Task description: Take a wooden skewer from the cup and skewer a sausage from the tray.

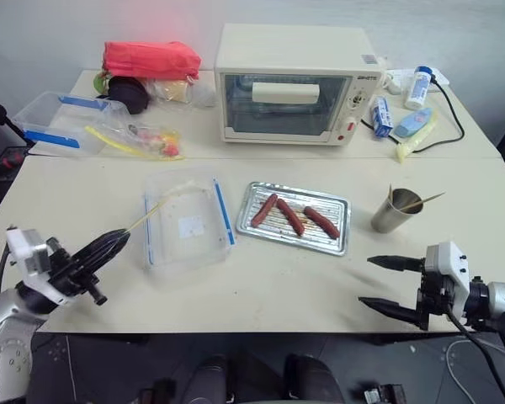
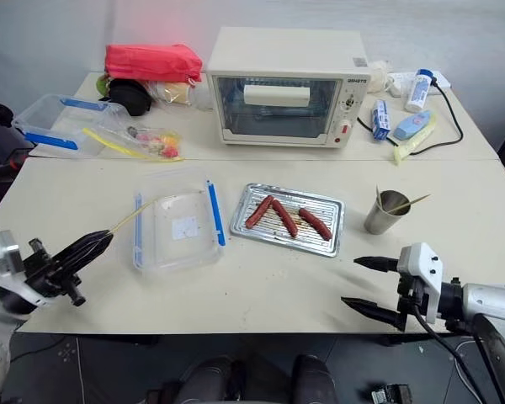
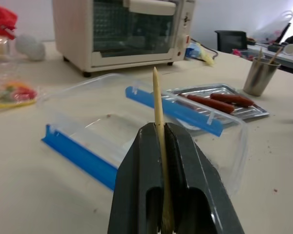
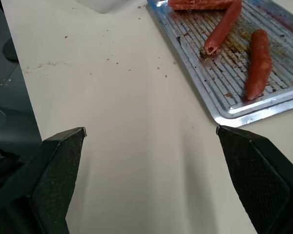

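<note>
Pale wood pinched between the closed black fingers of the left gripper [image 1: 118, 238]: a skewer [image 1: 149, 215], at lower left of the head view, slanting up and to the right with its tip over the far left part of a clear plastic box [image 1: 188, 220] with blue clips. From the left wrist, same skewer [image 3: 158, 105] standing up out of the shut fingers, point bare, nothing on it. Right of the box, just beside it, a shiny ribbed tray [image 1: 341, 225] in the middle of the frame, holding three reddish-brown sausages: left one [image 1: 264, 210] tilted, middle one [image 1: 290, 216] touching or nearly touching it at the upper end, right one [image 1: 321, 222] a little apart. Further right, near the tray but not touching, a dull metal cup [image 1: 390, 212] with more skewers [image 1: 423, 201] leaning out over its rim. At lower right, the right gripper [image 1: 383, 282] spread wide, empty, hanging at the near table edge, below the cup and well apart from it. From the right wrist, both fingers [image 4: 254, 170] far apart at the bottom corners, bare cream table [image 4: 127, 126] between them, tray corner [image 4: 224, 114] and sausages at upper right. At the top of the head view, a cream toaster oven [image 1: 295, 84], a red pouch [image 1: 151, 59] at upper left, small bottles and a black cable at upper right.
</note>
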You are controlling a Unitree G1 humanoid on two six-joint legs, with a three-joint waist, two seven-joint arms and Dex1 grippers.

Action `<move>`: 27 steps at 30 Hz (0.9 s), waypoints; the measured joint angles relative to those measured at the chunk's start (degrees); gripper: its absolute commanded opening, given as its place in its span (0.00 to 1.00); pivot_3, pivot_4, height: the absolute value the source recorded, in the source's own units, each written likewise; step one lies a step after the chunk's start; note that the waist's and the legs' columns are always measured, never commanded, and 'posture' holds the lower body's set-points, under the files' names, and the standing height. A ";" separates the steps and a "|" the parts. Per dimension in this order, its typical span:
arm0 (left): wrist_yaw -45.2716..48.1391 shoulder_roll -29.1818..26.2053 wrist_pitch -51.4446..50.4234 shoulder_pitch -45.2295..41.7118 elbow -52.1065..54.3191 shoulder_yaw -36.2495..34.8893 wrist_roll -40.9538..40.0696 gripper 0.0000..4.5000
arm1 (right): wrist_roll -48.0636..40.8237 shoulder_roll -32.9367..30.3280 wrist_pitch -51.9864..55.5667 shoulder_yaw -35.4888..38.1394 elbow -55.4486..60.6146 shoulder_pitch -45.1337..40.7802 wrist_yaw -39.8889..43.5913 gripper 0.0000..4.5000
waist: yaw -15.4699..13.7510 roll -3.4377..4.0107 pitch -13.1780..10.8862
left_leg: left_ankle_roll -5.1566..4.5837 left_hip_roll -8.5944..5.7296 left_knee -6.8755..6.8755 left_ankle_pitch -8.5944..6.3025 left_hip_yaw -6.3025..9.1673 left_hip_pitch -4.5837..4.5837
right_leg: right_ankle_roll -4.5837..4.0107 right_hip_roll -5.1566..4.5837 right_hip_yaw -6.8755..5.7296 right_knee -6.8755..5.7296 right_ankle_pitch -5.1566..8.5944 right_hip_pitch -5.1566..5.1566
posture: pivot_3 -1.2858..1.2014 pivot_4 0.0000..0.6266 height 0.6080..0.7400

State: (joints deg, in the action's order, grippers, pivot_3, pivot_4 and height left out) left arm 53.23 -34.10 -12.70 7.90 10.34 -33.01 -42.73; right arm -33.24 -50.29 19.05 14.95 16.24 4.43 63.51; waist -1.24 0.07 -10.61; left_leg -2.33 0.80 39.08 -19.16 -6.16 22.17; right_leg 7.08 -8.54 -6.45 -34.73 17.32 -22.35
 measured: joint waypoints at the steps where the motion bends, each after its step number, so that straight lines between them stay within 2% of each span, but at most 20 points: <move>1: -0.88 0.10 0.02 -0.63 0.14 -0.41 -0.23 0.00 | -0.05 0.24 1.55 -0.65 0.30 -3.62 -1.82 0.99 | 0.07 0.00 0.00 | 0.03 0.01 0.00 -0.02 0.00 0.01 | -0.04 -0.03 0.16 -0.01 -0.02 -0.04 | 0.52 0.24 1.00; 3: -2.07 0.34 0.06 -1.19 0.38 -1.31 -0.91 0.00 | -0.01 0.45 4.12 -2.31 0.74 -8.80 -4.46 0.99 | 0.10 0.01 0.01 | 0.15 0.08 -0.01 -0.08 0.04 0.01 | -0.13 0.00 0.21 -0.02 0.03 -0.07 | 0.52 0.24 1.00; 6: -4.30 1.33 -0.13 -2.17 0.49 -2.16 -1.91 0.00 | 0.59 1.63 13.71 -7.83 1.41 -20.07 -11.44 0.99 | 0.69 0.03 0.00 | 0.19 0.11 -0.06 -0.10 0.03 0.06 | -0.22 0.02 0.20 -0.09 0.08 -0.18 | 0.52 0.24 1.00; 9: -5.73 1.91 -0.30 -2.81 0.73 -1.89 -2.05 0.00 | 4.34 3.15 22.69 -16.18 0.00 -32.42 -16.09 0.99 | 1.35 0.02 0.01 | 0.20 0.14 -0.06 -0.09 0.04 0.12 | -0.24 0.06 0.11 -0.25 0.09 -0.19 | 0.52 0.24 1.00; 13: -7.50 3.16 -0.39 -3.20 2.08 -0.36 -2.03 0.00 | 12.21 8.24 26.62 -25.62 -10.03 -42.76 -20.83 0.99 | 1.37 -0.03 0.03 | 0.10 0.05 -0.02 -0.04 0.00 0.21 | -0.22 0.09 -0.24 -0.26 0.08 -0.19 | 0.52 0.24 1.00; 19: -9.27 3.70 -0.54 -3.93 3.90 0.55 -2.07 0.00 | 19.65 10.68 25.99 -32.57 -19.43 -48.22 -20.19 0.99 | 1.56 -0.03 0.03 | -0.02 -0.03 -0.01 -0.03 -0.19 0.23 | -0.15 0.14 -0.99 -0.28 0.04 -0.21 | 0.52 0.24 1.00; 23: -10.12 3.75 -0.69 -4.13 5.66 0.60 -2.31 0.00 | 22.33 11.04 25.37 -33.63 -21.31 -49.75 -18.15 0.99 | 1.57 -0.03 0.03 | -0.04 0.00 0.00 -0.01 -0.20 0.20 | -0.14 0.15 -1.01 -0.33 0.04 -0.19 | 0.52 0.24 1.00; 27: -10.76 4.08 -1.14 -4.10 6.84 0.92 -2.40 0.00 | 23.20 12.92 24.75 -34.13 -22.33 -49.75 -16.85 0.80 | 1.61 -0.03 0.03 | -0.03 0.01 0.01 0.00 -0.21 0.20 | -0.14 0.17 -1.00 -0.35 0.04 -0.19 | 0.52 0.24 1.00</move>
State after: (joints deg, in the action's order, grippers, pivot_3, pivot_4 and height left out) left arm 42.47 -30.02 -13.84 3.80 17.18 -32.09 -45.13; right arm -10.05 -37.37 43.80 -19.18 -6.09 -45.32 46.66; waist 0.38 0.04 -10.59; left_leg -2.36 0.81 39.08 -19.17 -6.37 22.37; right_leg 6.94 -8.38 -7.46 -35.08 17.36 -22.54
